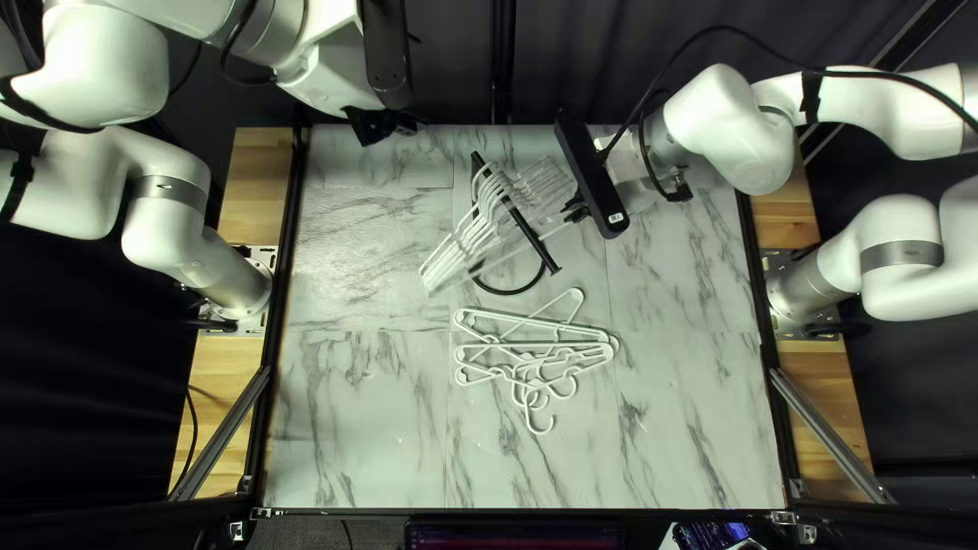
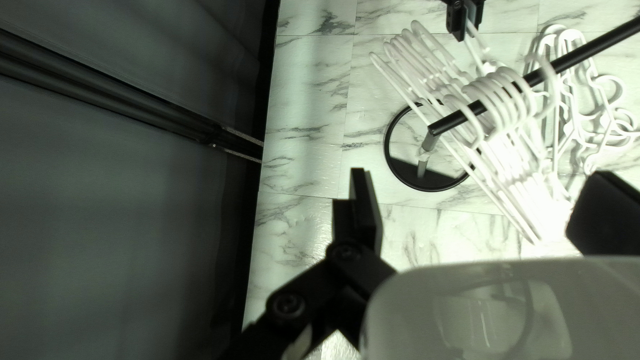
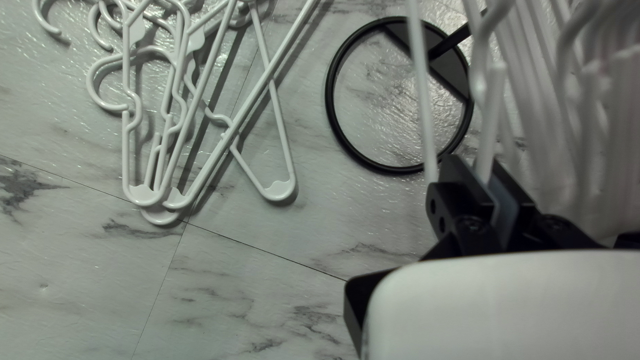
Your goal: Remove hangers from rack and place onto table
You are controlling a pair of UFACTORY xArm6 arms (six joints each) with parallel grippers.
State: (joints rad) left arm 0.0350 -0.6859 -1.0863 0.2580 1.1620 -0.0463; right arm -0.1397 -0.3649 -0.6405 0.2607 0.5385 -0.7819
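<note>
Biggest first: the marbled worktop [image 1: 357, 428] spreads out below my left gripper [image 1: 381, 124] and right gripper [image 1: 578, 211]. My left one hangs over its far edge, the dark curtain [image 2: 100, 233] running alongside. Ahead of that gripper, and just beside my right one, stands the black rack [image 1: 535, 239]; from the right wrist I see its ring base [image 3: 328, 100] ahead of the fingertips. A tight row of white hangers [image 1: 438, 273] still to be taken off hangs on the rack's rod, reaching close beside my right gripper and well apart from my left.

The loose pile of white hangers [image 3: 142, 195] lies flat on the worktop, ahead of my right gripper and off to one side, overlapping one another. From the left gripper, that pile sits beyond the rack.

My left gripper's fingers are spread wide. The right one's stand close together on either side of one white hanger [image 3: 491, 127], and, as far as this crowded view lets me judge, they're pinching it.
</note>
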